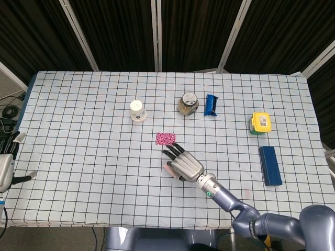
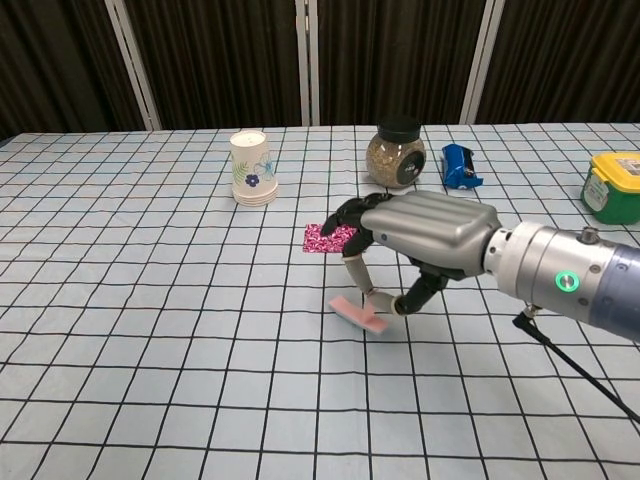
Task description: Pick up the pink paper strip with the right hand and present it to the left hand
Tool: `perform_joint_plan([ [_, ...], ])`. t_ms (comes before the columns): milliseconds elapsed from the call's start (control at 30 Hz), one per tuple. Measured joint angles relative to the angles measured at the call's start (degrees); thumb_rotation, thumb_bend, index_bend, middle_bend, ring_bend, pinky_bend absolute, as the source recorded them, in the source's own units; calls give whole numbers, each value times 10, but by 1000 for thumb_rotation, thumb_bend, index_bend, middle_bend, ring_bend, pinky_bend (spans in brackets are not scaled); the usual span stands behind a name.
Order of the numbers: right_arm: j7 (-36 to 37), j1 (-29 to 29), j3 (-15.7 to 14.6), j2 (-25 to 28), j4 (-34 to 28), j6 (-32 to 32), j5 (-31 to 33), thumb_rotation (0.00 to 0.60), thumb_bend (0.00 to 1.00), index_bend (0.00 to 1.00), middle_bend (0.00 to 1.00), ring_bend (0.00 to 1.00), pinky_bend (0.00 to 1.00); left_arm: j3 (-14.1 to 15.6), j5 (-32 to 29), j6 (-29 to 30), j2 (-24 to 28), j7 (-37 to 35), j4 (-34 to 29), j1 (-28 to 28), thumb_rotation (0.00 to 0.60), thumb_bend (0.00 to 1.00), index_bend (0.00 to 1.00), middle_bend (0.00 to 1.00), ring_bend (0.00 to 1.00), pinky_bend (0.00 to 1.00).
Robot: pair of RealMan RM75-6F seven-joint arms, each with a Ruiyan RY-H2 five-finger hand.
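Note:
The pink paper strip (image 2: 352,310) lies low on the checked cloth, mostly in view beside my right hand (image 1: 183,163) in the head view. In the chest view the right hand (image 2: 425,232) arches over the strip, a fingertip (image 2: 372,298) and the thumb pinching its right end. The other fingers stretch forward above the cloth. My left hand (image 1: 6,168) hangs at the table's far left edge, fingers apart, holding nothing, far from the strip.
A magenta patterned patch (image 2: 322,238) lies just beyond the right hand's fingers. Further back stand a paper cup (image 2: 251,168), a glass jar (image 2: 397,153) and a small blue object (image 2: 458,166). To the right are a yellow-lidded tub (image 1: 260,123) and a dark blue box (image 1: 269,165).

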Motion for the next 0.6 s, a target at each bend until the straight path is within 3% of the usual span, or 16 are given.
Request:
perform_joint_plan([
  [333, -43, 30, 54, 33, -54, -2, 24, 600, 459, 737, 132, 0, 0, -8, 8, -45, -35, -33, 26, -34, 600, 0, 0, 0, 0, 0],
  [533, -87, 51, 96, 47, -97, -23, 94, 600, 459, 740, 144, 0, 0, -19, 18, -105, -73, -68, 50, -79, 600, 0, 2, 0, 0, 0],
  [600, -104, 61, 114, 50, -108, -29, 129, 600, 459, 742, 144, 0, 0, -30, 14, -134, -92, -75, 52, -106, 600, 6, 67, 0, 0, 0],
])
